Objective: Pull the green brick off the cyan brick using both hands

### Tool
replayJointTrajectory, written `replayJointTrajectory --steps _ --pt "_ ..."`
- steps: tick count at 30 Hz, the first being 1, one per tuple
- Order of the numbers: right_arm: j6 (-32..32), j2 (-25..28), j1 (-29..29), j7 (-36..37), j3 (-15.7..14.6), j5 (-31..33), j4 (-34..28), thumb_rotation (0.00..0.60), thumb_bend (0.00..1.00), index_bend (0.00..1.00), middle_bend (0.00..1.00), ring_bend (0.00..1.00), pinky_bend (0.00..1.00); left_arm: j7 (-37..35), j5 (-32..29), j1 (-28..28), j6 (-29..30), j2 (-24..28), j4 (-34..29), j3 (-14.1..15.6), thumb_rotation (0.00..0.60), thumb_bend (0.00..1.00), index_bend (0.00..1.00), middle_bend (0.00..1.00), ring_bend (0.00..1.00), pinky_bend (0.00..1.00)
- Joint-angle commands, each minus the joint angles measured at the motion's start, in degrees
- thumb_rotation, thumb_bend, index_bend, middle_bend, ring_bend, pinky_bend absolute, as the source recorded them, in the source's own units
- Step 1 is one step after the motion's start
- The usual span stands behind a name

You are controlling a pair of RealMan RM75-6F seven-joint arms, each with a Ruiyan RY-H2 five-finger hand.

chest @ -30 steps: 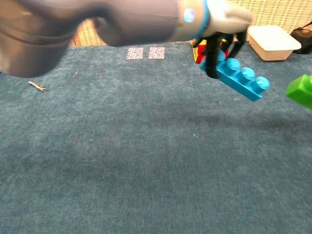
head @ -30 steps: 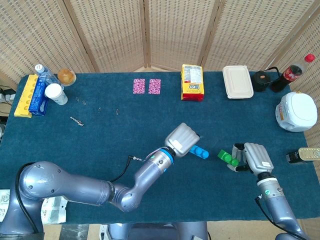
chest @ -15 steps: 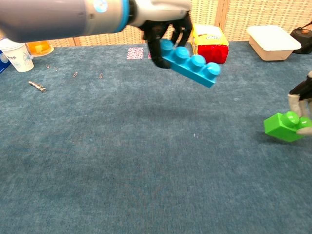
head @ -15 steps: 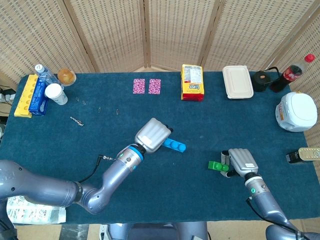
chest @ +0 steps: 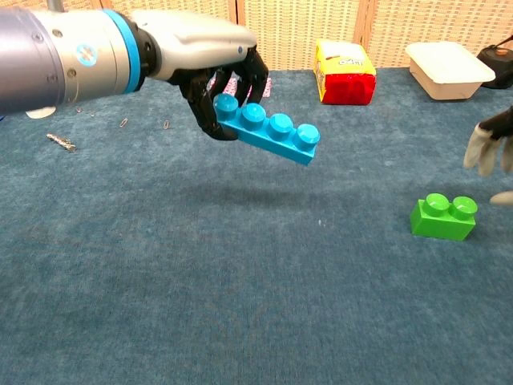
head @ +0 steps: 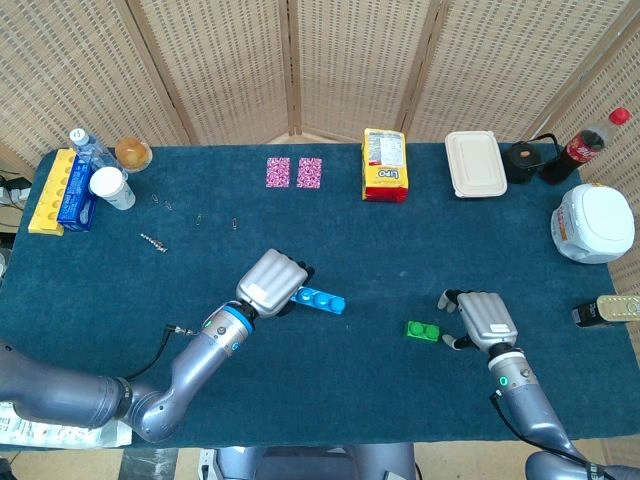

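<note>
Only legible txt: "LIPO" on yellow-red snack bag [head: 385,165]; rest unreadable.

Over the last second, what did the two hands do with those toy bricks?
The left hand carried the cyan brick leftward, away from the other hand, and keeps holding it above the table. The right hand came down, set the green brick on the cloth and let go; its fingers are now spread beside it. The things along the back edge stayed put.

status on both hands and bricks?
Left hand holds cyan brick, airborne. Right hand open, beside green brick on table. Bricks apart, nothing between.
</note>
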Motion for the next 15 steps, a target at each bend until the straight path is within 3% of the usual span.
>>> replayJointTrajectory --steps 1,6,9,12,15 --pt "1.9 2.3 -0.9 0.2 0.6 -1.6 -2.3 0.6 0.27 0.37 0.41 0.42 0.38 -0.6 0.9 1.2 -0.1 -1.6 1.2 0.6 0.6 0.41 0.83 0.66 0.61 0.59" --pt "4.0 5.4 -2.1 1.7 0.9 -3.7 -5.0 0.6 0.27 0.36 0.41 0.42 0.38 -0.6 2.4 3.3 0.1 -6.2 4.5 1.7 0.6 0.41 0.83 0.66 0.61 0.57" --pt "4.6 6.3 -2.7 3.1 0.9 -4.6 -5.3 0.6 0.27 0.36 0.41 0.42 0.37 -0.3 1.8 4.4 -1.0 -8.4 6.1 2.6 0.6 0.38 0.79 0.63 0.57 0.51" --pt "4.5 6.7 -3.2 4.5 0.9 -5.0 -5.0 0.6 0.27 0.36 0.41 0.42 0.37 0.3 -0.5 5.0 -2.6 -9.9 7.5 2.7 0.586 0.29 0.42 0.46 0.37 0.36" --pt "4.6 7.0 -3.4 5.4 0.9 -5.3 -4.6 0.6 0.27 0.36 0.41 0.42 0.37 0.9 -1.7 5.5 -2.9 -10.8 8.7 2.4 0.547 0.24 0.2 0.34 0.23 0.26"
